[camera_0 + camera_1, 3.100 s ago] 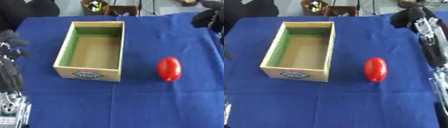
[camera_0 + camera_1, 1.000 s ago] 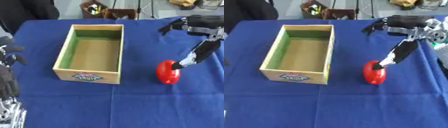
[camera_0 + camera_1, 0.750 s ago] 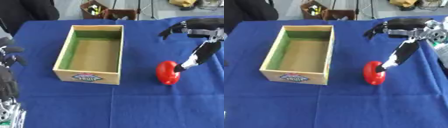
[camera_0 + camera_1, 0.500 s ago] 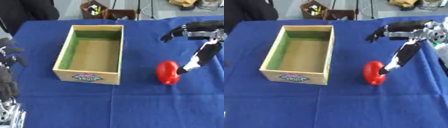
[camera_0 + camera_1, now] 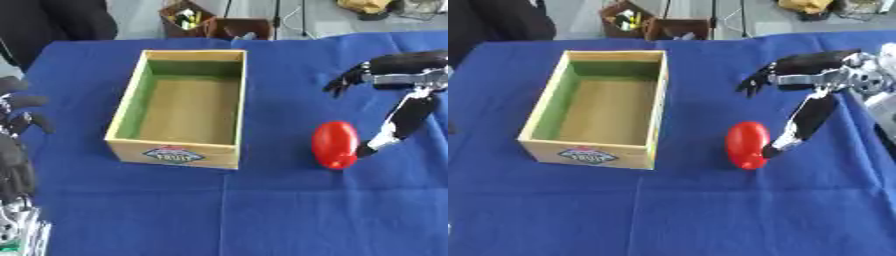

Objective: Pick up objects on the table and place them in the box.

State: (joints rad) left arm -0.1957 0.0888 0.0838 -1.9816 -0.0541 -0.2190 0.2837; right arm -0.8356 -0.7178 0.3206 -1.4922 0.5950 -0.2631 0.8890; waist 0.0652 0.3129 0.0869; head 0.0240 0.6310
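A red oval object (image 5: 335, 144) lies on the blue tablecloth to the right of an open wooden box (image 5: 133, 104) with green inner walls and nothing inside. My right hand (image 5: 395, 82) hovers just right of and above the red object, open, with the thumb reaching down so its tip is at the object's right side and the fingers stretched out to the left above it. The left hand (image 5: 14, 140) stays at the left edge, fingers relaxed, holding nothing.
The blue cloth (image 5: 262, 210) covers the whole table. Beyond the far edge stand a brown box of small items (image 5: 188, 17) and some tripod legs. Open cloth lies in front of the box and the red object.
My right hand came in from the upper right down to the red object, then shifted slightly right; the thumb tip now rests lower on the object's right side. The object has hardly moved.
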